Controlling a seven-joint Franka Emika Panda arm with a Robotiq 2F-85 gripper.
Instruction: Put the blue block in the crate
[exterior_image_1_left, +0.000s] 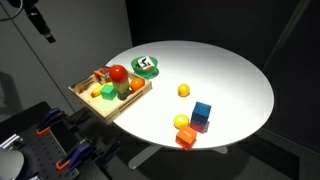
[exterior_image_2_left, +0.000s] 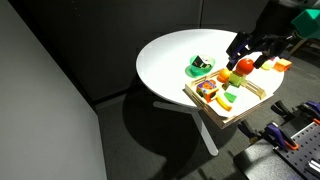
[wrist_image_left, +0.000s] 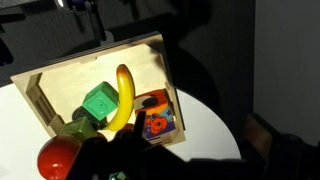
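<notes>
The blue block stands on the white round table near its front edge, on top of a pink block. The wooden crate sits at the table's edge and also shows in an exterior view and in the wrist view. It holds a red ball, a green block, a banana and an orange-and-blue box. My gripper hangs high above the crate, far from the blue block, its fingers apart and empty. The blue block is out of the wrist view.
A green bowl-like item lies behind the crate. A yellow ball lies mid-table. Another yellow ball and an orange object sit next to the blue block. Dark equipment stands beside the table.
</notes>
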